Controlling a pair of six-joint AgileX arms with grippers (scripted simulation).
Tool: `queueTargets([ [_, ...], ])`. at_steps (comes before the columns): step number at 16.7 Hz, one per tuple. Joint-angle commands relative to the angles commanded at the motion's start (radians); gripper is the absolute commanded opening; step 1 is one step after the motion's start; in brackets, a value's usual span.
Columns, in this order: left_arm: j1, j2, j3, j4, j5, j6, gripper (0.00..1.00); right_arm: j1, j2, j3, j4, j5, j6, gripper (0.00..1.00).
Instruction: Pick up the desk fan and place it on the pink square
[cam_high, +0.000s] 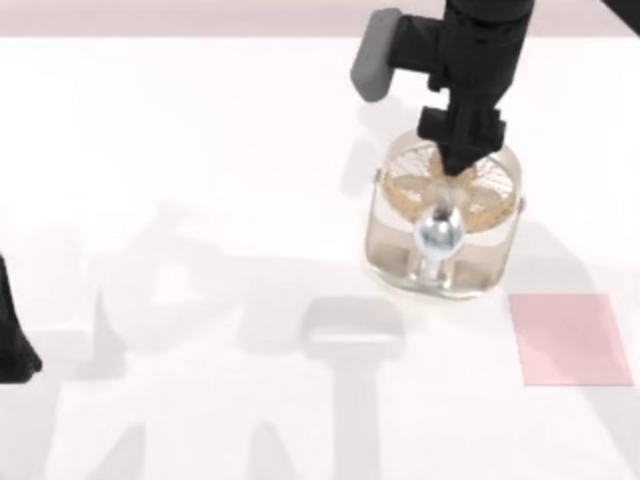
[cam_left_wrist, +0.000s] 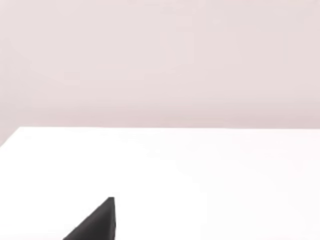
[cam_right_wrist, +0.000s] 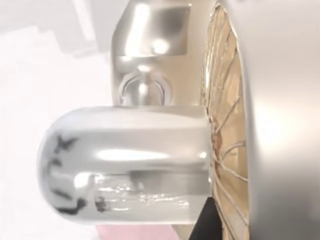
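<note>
Our right gripper (cam_high: 462, 160) sits right on top of the fan (cam_high: 445, 215), apparently clamped on its cage; the square (cam_high: 572, 338) lies just right-front of it, left arm parked.

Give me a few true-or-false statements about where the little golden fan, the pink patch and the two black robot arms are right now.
1. The small pale-gold desk fan with a wire grille sits on the flat pale pink square. False: it stands on the white table, apart from the square, which lies to its right and nearer the table's front edge.
2. The right gripper is at the fan's grille, directly above it. True.
3. The left arm reaches for the fan. False: it stays at the table's left edge, far away.
4. The fan's shiny silver rounded motor hub fills much of the right wrist view. True.
5. Nothing lies on the pink square. True.
</note>
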Motion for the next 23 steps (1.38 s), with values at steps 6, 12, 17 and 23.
queueTargets([
  [6, 0.0, 0.0, 0.0, 0.0, 0.0, 0.0, 1.0, -0.006, -0.013, -0.013, 0.005, -0.001, 0.031, 0.0],
  [12, 0.0, 0.0, 0.0, 0.0, 0.0, 0.0, 1.0, -0.02, -0.103, -0.115, 0.044, -0.009, 0.373, 0.0],
  [17, 0.0, 0.0, 0.0, 0.0, 0.0, 0.0, 1.0, -0.055, -0.254, -0.272, 0.121, -0.015, 0.94, 0.0],
  [23, 0.0, 0.0, 0.0, 0.0, 0.0, 0.0, 1.0, -0.108, -0.463, -0.528, 0.228, -0.02, 1.734, 0.0],
])
